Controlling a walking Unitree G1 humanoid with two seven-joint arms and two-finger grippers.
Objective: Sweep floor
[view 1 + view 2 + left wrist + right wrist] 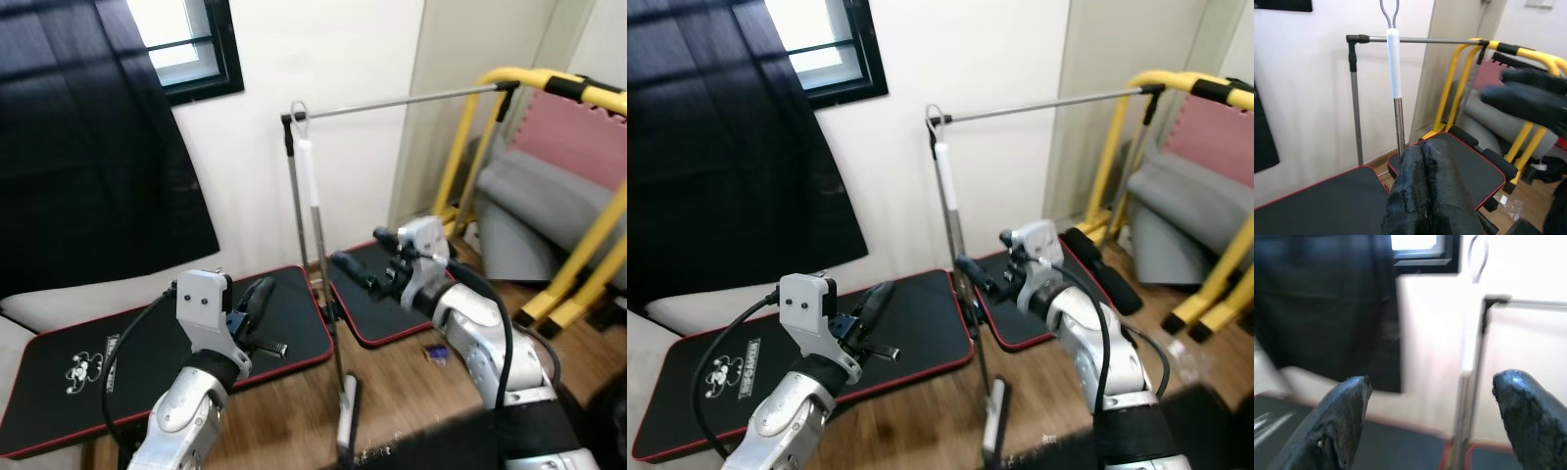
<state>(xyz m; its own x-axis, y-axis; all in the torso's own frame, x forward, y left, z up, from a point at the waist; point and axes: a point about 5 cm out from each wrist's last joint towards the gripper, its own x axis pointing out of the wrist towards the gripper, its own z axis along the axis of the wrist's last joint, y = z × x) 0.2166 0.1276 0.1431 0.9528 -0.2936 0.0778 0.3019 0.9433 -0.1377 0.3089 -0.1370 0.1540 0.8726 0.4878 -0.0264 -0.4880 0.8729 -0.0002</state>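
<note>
Against the wall, the broom (315, 245) stands nearly upright by the rack (392, 103), its handle just left of the right gripper (358, 257), whose fingers are spread and nearer than the left gripper (257, 305), whose fingers are pressed together.

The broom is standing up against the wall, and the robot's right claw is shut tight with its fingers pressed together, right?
Not quite. The broom does stand upright by the wall, but the right claw is open: the right wrist view shows its two black fingers spread wide apart, with the broom's handle between them, not yet gripped. It is the left claw whose fingers are pressed together.
</note>
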